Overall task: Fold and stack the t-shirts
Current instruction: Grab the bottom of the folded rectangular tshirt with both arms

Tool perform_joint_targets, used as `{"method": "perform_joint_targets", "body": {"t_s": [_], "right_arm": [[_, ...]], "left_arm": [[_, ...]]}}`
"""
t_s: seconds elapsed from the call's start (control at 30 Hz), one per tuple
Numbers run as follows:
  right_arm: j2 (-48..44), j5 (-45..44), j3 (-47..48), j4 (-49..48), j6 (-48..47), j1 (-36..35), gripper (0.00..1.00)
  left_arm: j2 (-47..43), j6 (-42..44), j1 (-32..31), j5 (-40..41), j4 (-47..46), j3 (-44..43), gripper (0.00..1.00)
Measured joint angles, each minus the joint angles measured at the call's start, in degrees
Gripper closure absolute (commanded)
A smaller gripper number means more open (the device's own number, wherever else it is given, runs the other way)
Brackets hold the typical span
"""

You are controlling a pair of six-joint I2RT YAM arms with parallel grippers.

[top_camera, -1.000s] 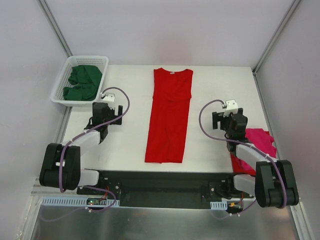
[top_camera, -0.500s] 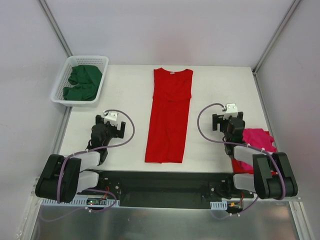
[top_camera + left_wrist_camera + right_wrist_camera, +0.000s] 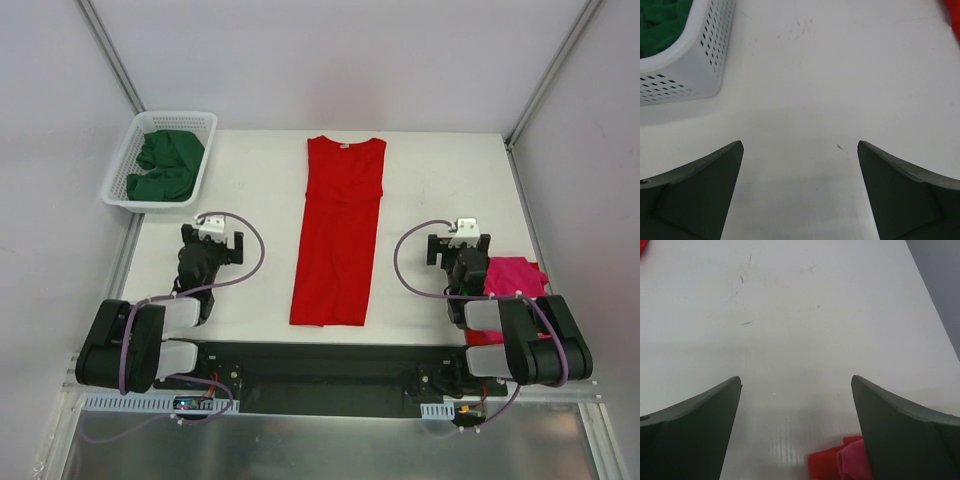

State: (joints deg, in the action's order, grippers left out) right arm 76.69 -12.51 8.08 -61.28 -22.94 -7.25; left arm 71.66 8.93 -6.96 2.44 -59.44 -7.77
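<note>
Both arms are shifting slightly above the table. Right of the white lattice basket (image 3: 120, 165), the red t-shirt (image 3: 337, 235) is lying flat on the table (image 3: 250, 180), its long axis running near to far and its collar pointing at the far edge. It is sitting between the left gripper (image 3: 211, 238) and the right gripper (image 3: 459, 243), apart from both. Each gripper is standing with its jaws spread wide, gripping nothing. The magenta t-shirt (image 3: 515, 275) is lying bunched just beside the right gripper, and the green t-shirts (image 3: 165, 165) are sitting inside the basket.
</note>
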Motion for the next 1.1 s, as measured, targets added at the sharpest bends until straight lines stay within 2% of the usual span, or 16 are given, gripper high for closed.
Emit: {"method": "perform_joint_targets", "body": {"t_s": [0.13,0.3,0.57,0.73,1.1], "right_arm": [[0.0,0.0,1.2,0.3,0.5,0.5,0.04],[0.0,2.9,1.3,1.2,0.4,1.8,0.04],[0.0,2.1,0.9,0.1,0.7,1.5,0.04],[0.0,0.5,1.7,1.6,1.3,1.2,0.04],[0.0,7.3,4.1,6.4,2.0,4.7,0.04]], "left_arm": [[1.4,-2.0,2.8,-0.8,2.9,-3.9,0.01],[2.4,-2.5,6.0,-6.8,5.0,-5.6,0.01],[3.2,-2.2,6.3,-15.3,-3.4,2.5,0.01],[4.2,-3.0,6.3,-13.9,-1.8,0.0,0.01],[4.2,-4.2,6.3,-11.7,-0.7,-2.0,0.01]]}}
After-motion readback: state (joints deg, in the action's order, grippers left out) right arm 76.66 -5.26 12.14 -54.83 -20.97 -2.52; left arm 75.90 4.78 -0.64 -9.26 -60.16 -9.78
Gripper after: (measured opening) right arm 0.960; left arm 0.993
